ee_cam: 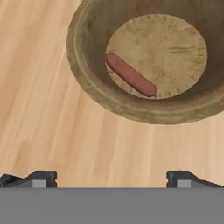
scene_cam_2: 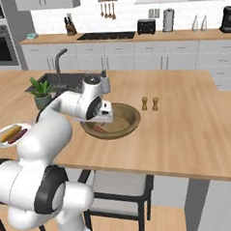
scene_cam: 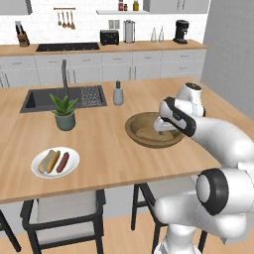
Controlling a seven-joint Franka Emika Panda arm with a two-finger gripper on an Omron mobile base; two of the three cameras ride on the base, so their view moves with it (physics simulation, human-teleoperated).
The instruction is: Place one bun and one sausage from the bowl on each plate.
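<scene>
While hovering over near rim of bowl, pincer spread wide, holding nothing, bare desk between tips. Lone sausage lies on bowl floor, ahead of pincer in hand view, slightly right of centre line. Long axis runs diagonal, upper left to lower right, so not square to finger gap; likely needs wrist roll plus advance over rim and descent. No bun visible in bowl. Far-left plate already carries bun and sausage. Second plate not identifiable.
</scene>
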